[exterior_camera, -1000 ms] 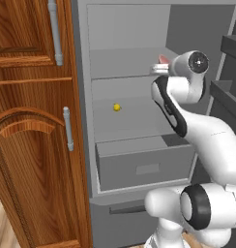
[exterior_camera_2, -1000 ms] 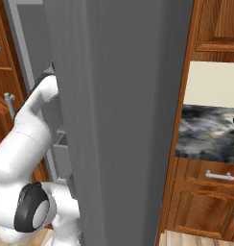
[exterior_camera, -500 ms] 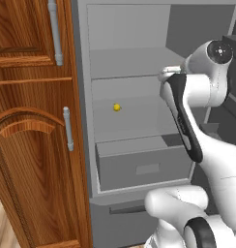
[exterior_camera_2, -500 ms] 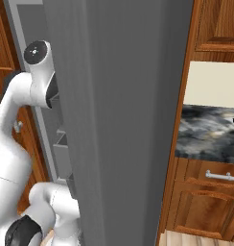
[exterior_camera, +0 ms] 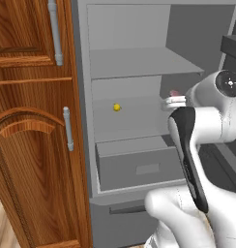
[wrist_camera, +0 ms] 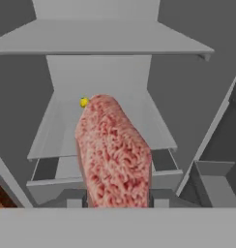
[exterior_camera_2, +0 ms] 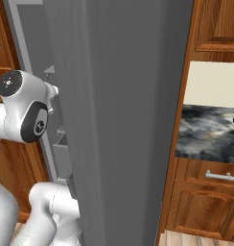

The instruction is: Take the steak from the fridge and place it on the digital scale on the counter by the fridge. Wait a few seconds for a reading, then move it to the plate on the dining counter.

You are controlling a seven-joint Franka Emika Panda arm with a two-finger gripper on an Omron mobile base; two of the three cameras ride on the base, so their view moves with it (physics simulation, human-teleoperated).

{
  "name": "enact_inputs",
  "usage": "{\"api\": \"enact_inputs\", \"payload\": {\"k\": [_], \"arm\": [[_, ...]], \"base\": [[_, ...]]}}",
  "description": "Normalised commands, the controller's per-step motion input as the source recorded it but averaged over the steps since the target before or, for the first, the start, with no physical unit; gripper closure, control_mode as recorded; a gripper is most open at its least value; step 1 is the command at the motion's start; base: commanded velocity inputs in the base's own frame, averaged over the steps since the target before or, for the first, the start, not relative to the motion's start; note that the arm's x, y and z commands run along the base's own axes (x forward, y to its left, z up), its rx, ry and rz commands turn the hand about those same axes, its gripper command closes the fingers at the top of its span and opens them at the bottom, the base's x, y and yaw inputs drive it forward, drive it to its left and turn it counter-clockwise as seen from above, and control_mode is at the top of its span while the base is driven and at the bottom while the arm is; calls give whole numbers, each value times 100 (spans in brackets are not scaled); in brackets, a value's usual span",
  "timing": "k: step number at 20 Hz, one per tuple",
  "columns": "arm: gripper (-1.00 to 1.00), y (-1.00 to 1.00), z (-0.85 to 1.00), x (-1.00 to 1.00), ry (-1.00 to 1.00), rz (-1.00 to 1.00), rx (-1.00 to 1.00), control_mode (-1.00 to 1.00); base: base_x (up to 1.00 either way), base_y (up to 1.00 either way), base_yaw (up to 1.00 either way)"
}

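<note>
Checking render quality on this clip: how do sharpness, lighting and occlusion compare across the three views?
Hand view: fairly clear, steak looming large and distinct-edged. Left base view: crisp, flat even light, no glare inside the fridge. Right base view: the grey fridge door blocks the middle; counter at right sharp.

This is a kitchen. A tall grey fridge (exterior_camera: 139, 63) stands open, with plain shelves and a wide drawer (exterior_camera: 139, 167) inside. Brown wooden cupboards (exterior_camera: 33, 121) with silver handles stand beside it. On the other side is a dark stone worktop (exterior_camera_2: 207, 132) over wooden drawers (exterior_camera_2: 205, 187), and a wooden floor (exterior_camera_2: 205, 238).
</note>
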Motion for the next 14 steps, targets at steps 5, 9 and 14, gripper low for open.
{"api": "enact_inputs", "payload": {"k": [5, 9, 14], "arm": [[100, 21, -77, -28, 0, 1, -2, -100], [100, 19, -76, -3, 0, 2, 0, -100], [100, 7, -40, 0, 2, 2, 0, -100]], "base": [[0, 0, 0], [0, 0, 0], [0, 0, 0]]}}
